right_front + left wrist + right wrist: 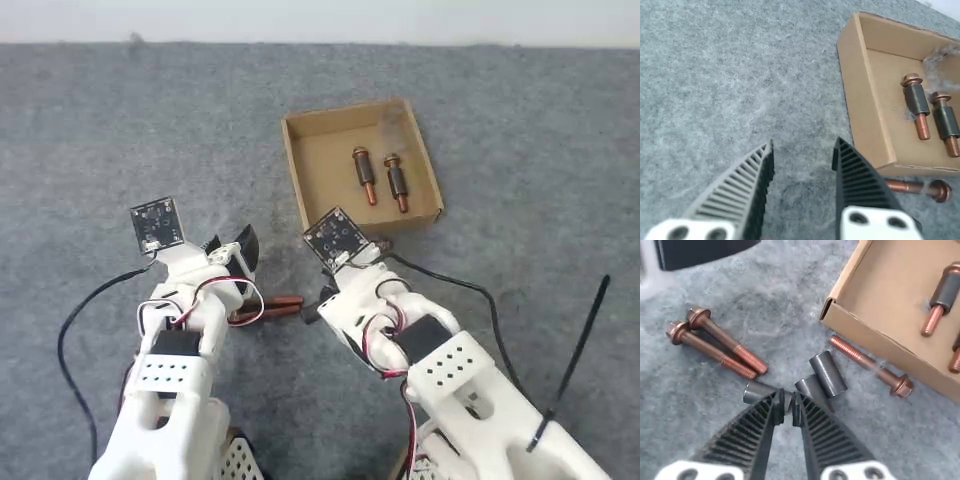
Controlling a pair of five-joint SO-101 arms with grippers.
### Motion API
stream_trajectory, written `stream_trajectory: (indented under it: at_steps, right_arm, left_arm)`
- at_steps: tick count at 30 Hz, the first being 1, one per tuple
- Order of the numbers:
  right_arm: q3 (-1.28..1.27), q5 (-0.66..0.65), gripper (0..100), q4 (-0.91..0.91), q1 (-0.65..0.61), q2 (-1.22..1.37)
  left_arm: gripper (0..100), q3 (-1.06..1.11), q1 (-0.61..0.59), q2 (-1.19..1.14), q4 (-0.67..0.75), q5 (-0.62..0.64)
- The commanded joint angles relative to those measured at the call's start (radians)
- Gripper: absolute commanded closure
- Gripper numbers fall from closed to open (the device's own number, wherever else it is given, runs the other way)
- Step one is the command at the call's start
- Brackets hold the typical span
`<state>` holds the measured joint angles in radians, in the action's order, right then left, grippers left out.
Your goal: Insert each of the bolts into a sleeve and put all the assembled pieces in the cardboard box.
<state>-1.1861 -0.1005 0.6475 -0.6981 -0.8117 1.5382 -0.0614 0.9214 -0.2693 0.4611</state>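
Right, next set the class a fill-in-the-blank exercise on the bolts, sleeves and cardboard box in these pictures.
1. The cardboard box holds ___ assembled pieces.
2. Outside the box, ___ loose bolts lie on the grey carpet.
3. The number of empty sleeves lying on the carpet is ___.
4. The left gripper has its fingers ___, with nothing between them.

Missing words: two; three; three; open.

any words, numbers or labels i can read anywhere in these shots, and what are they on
No text can be read in any view.
cardboard box: plain walls and floor, no print.
bolt heads: any stamp is too blurred to tell.
black boards on the wrists: pale specks, too small to read.
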Motion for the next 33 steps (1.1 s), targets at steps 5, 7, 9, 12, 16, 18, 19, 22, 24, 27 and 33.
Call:
stream_trajectory:
  at_steps: [5,7,9,12,16,18,19,22,24,27,33]
  right_arm:
    - [0.005,-0.103,89.5,-0.013,-0.005,-0.033]
    - [0.005,-0.107,92.4,-0.019,-0.005,-0.033]
    - [0.008,-0.112,93.6,-0.019,-0.005,-0.033]
    - [0.011,-0.176,91.9,-0.019,-0.005,0.018]
    - [0.048,-0.209,91.4,-0.019,-0.004,0.148]
    - [0.075,-0.21,91.3,-0.019,-0.004,0.202]
    - [0.092,-0.21,91.2,-0.019,-0.004,0.228]
    - [0.144,-0.212,91.2,-0.019,-0.004,0.302]
    - [0.173,-0.212,91.1,-0.019,-0.004,0.343]
    - [0.218,-0.238,91.1,-0.019,0.008,0.4]
    - [0.315,-0.31,91.1,-0.016,0.09,0.512]
  left_arm:
    - [82,-0.005,-0.002,0.032,0.028,0.006]
    - [82,-0.005,-0.002,0.031,0.028,0.006]
    - [82,-0.005,-0.002,0.031,0.028,0.006]
    - [82,-0.005,-0.002,0.031,0.028,0.006]
    - [82,-0.005,-0.002,0.031,0.028,0.006]
    - [82,-0.005,-0.002,0.031,0.028,0.006]
    - [82,-0.005,-0.002,0.031,0.028,0.006]
    - [82,-0.005,-0.002,0.031,0.028,0.006]
    - [82,-0.005,-0.002,0.031,0.028,0.006]
    - [82,-0.005,-0.002,0.031,0.028,0.006]
    - [82,-0.005,-0.002,0.031,0.028,0.006]
